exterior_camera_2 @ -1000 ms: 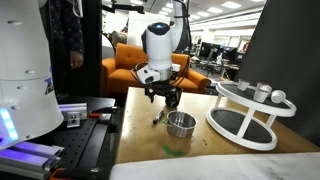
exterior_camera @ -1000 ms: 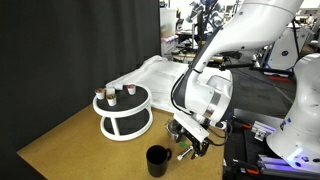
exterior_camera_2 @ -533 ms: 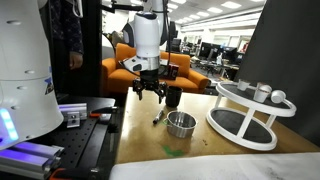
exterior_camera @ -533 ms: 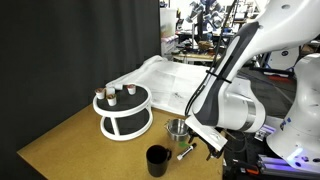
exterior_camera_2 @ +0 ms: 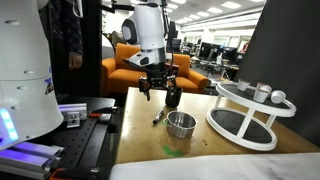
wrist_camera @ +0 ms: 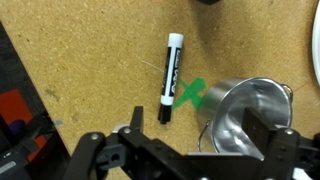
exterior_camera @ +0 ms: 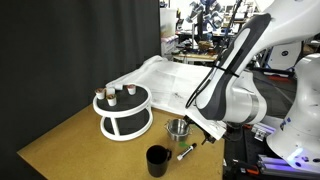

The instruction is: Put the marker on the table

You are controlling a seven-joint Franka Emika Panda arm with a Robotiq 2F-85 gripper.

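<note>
step: marker (wrist_camera: 170, 78) placed, we judge; it lies flat on the table (wrist_camera: 75, 65), centre of the wrist view | gripper (wrist_camera: 185, 158) fingers spread, empty | next: we retreat upward, clear

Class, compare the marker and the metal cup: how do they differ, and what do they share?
The marker lies flat; the metal cup stands upright. The marker is slim, black and white; the cup is wide, round and shiny. Both rest on the table, apart.
</note>
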